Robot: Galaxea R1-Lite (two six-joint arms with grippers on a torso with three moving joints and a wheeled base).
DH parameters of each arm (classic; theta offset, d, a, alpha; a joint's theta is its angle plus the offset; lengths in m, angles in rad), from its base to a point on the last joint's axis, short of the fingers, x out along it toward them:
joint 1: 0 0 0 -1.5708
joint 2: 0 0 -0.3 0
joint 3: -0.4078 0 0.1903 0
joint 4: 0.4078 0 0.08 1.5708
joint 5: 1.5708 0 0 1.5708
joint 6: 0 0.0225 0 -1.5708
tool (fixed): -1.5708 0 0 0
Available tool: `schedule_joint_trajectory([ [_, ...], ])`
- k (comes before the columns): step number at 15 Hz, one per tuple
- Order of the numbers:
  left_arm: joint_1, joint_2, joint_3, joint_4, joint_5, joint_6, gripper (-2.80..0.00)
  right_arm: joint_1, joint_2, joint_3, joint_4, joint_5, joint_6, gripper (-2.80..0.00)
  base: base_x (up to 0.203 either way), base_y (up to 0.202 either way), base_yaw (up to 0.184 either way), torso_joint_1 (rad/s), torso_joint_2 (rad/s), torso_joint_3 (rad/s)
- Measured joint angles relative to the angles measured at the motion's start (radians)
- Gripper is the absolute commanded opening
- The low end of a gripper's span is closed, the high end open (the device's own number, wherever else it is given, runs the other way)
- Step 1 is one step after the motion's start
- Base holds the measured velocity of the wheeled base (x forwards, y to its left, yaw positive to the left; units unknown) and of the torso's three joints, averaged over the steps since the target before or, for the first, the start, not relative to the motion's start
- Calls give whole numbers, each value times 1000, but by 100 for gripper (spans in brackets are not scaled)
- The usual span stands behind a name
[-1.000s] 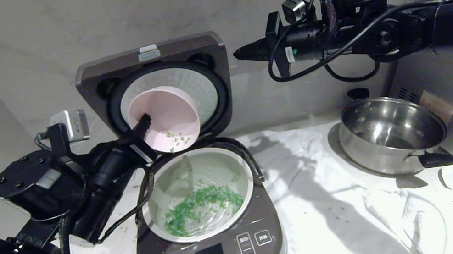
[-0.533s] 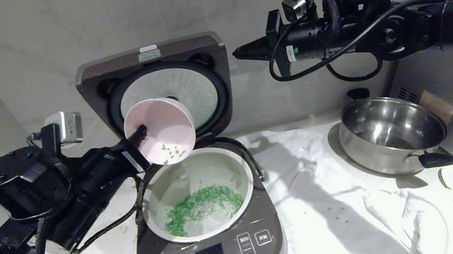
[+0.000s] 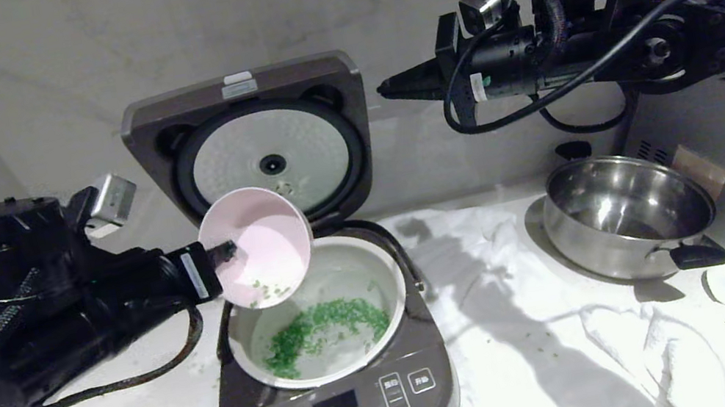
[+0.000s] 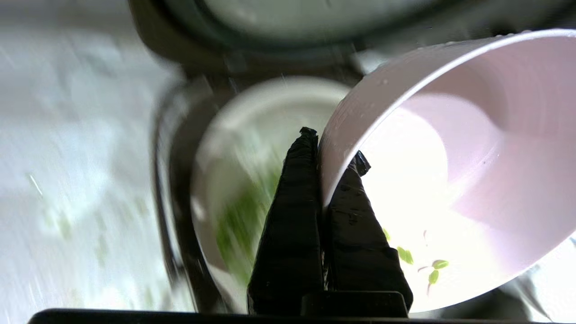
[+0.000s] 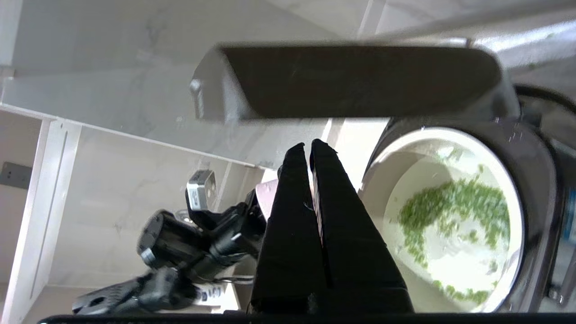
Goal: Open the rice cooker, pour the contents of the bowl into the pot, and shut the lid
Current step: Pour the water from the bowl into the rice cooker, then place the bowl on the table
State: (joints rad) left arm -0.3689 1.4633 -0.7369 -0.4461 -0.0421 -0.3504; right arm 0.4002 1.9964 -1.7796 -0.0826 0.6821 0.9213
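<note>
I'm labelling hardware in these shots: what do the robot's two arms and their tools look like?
Both arms are matte black with loose black cables. Each ends in a tapered, pointed black tool: left tool, right tool. A small silver camera box sits on each wrist, and a white sticker marks each wrist barrel.

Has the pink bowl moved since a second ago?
Yes. The bowl, gripped by the left gripper, has dropped from in front of the lid plate toward the pot rim.
</note>
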Motion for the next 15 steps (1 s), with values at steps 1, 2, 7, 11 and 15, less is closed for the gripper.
schedule_joint_trajectory([
  [1, 2, -26, -31, 106, -29, -12, -280, 2, -19, 24, -1, 0, -2, -280, 0, 0, 0, 0, 0, 0],
  [2, 4, -47, -59, 206, -44, -18, -280, 4, -40, 48, -2, 1, -3, -280, 0, 0, 0, 0, 0, 0],
  [7, 29, -97, -151, 628, -58, -17, -280, 9, -161, 212, -3, -4, -8, -280, 0, 0, 0, 0, 0, 0],
  [11, 136, -94, -162, 769, -58, 54, -280, 3, -272, 375, -3, -5, -71, -280, 0, 0, 0, 0, 0, 0],
  [15, 279, -77, -168, 858, -80, 166, -280, -26, -397, 552, 0, -6, -119, -280, 0, 0, 0, 0, 0, 0],
])
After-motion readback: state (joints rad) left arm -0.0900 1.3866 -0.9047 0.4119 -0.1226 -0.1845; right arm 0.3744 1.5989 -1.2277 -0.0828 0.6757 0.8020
